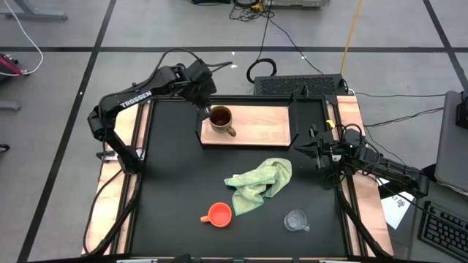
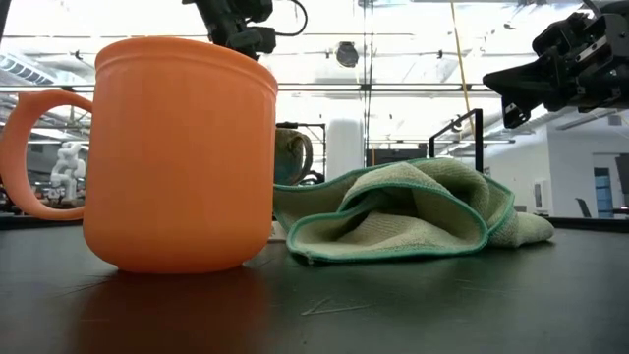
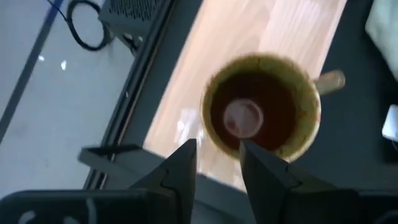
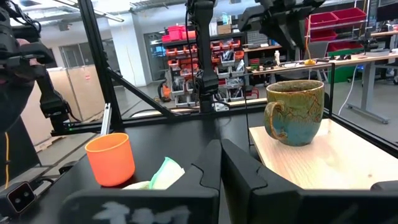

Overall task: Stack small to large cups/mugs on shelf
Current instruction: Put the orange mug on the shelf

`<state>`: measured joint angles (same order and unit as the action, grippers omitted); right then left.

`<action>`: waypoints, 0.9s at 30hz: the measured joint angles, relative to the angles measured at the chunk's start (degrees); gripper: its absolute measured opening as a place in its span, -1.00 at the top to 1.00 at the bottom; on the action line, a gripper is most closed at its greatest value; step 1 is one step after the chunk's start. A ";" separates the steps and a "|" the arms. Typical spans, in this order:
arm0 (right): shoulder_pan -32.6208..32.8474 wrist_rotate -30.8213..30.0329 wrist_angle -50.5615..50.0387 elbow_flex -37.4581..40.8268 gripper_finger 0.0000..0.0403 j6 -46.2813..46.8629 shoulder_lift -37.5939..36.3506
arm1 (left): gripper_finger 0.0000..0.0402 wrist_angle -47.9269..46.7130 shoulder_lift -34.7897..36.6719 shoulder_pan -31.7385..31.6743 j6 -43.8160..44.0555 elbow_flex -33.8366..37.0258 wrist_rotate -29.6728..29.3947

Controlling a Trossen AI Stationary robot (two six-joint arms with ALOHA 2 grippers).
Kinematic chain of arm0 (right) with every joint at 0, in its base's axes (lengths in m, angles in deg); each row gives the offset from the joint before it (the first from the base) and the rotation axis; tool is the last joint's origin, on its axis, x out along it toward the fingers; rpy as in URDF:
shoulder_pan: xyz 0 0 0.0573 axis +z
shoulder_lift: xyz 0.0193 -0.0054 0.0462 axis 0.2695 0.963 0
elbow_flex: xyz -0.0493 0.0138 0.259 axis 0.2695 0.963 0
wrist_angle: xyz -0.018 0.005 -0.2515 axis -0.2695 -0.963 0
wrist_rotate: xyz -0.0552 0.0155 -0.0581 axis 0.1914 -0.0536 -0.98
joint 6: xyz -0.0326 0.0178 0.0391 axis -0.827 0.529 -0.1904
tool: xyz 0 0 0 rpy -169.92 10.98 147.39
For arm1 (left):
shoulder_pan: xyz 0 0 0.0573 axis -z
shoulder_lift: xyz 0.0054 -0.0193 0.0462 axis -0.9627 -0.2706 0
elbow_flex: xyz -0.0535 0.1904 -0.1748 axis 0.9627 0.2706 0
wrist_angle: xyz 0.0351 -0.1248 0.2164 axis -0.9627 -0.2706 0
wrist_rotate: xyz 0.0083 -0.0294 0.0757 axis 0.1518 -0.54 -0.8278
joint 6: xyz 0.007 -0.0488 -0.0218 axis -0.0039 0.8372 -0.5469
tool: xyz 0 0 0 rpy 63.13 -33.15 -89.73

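Note:
The brown mug stands upright on its base on the left part of the wooden shelf, at the table's far side. My left gripper hangs open above the mug's far-left rim, nothing between its fingers. The mug shows its handle in the right wrist view. The orange cup and the clear glass cup stand on the black tabletop near the front edge. My right gripper waits shut at the table's right edge, holding nothing.
A light green cloth lies crumpled mid-table, between the shelf and the two small cups. The shelf's right half is bare wood. Black brackets stand at the shelf's ends. Cables and a dark box lie beyond the far edge.

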<state>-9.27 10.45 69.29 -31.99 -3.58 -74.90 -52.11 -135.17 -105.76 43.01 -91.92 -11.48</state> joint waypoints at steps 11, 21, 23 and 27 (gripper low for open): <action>0.00 -0.01 -0.04 -0.01 1.00 0.00 0.02 | 0.98 -1.53 4.21 0.21 -2.95 0.07 0.65; -0.01 -0.01 -0.08 0.00 1.00 0.00 0.01 | 0.99 1.08 14.57 0.91 0.13 0.90 0.03; 0.00 -0.01 -0.08 -0.01 1.00 0.00 0.02 | 0.99 2.44 17.37 1.20 0.40 2.79 0.02; 0.00 -0.01 -0.08 0.01 1.00 0.00 0.02 | 1.00 7.30 23.72 1.36 1.39 9.60 0.62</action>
<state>-9.27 10.44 69.21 -31.98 -3.58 -74.88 -44.81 -111.45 -104.41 44.40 -82.32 -10.86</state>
